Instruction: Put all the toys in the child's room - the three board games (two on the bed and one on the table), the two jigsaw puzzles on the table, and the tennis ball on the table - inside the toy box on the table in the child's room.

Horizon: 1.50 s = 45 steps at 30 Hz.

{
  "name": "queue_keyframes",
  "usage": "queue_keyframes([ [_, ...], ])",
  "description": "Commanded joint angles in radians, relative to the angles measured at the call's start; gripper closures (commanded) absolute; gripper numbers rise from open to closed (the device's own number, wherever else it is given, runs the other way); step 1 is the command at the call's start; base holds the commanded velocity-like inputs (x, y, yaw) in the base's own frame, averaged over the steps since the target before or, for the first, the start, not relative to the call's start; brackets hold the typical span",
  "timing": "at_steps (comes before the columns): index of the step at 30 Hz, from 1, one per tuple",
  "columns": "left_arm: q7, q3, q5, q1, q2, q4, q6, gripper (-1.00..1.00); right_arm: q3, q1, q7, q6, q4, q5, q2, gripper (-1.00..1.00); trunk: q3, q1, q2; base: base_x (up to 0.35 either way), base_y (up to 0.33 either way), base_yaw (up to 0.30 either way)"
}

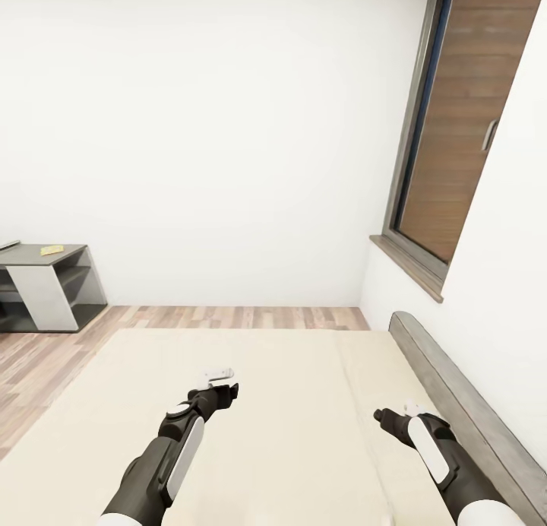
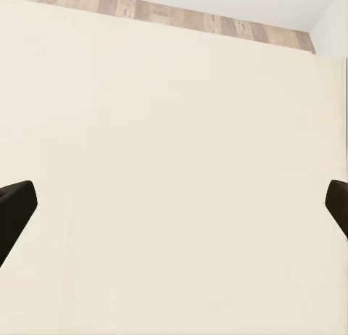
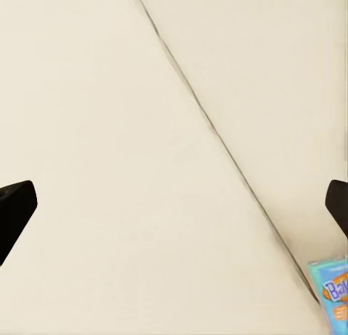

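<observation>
head view high over bed [image 1: 304, 404], wrist views close above mattress

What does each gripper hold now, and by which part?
Nothing is held. The left gripper and the right gripper are both open above the bed, with only mattress between their fingertips.

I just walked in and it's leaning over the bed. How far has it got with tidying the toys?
Nothing shows as done from here. Both grippers, left and right, hang open and empty over the bed. A light blue board game lies on the mattress at the edge of the right wrist view, not yet picked up. It probably comes next.
</observation>
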Motion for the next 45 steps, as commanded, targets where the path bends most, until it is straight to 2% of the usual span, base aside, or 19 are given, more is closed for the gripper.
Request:
queue_keyframes([
  [1,0.009,-0.002,0.011,0.000,0.000,-0.001,0.004,-1.00,0.001,0.000,-0.008,0.003,-0.001,-0.010,0.000,-1.00,-0.001,0.001,-0.002,0.000,-0.211,0.000],
  [31,0.009,-0.002,0.011,0.000,0.000,-0.001,0.004,-1.00,0.001,0.000,-0.008,0.003,0.000,-0.012,0.002,-1.00,-0.001,0.001,-0.002,0.000,-0.209,0.000],
  [45,0.008,-0.002,0.011,0.000,0.000,-0.001,0.004,-1.00,0.003,0.000,-0.008,0.004,0.000,-0.012,0.003,-1.00,-0.001,0.001,-0.002,0.000,-0.146,0.000],
])
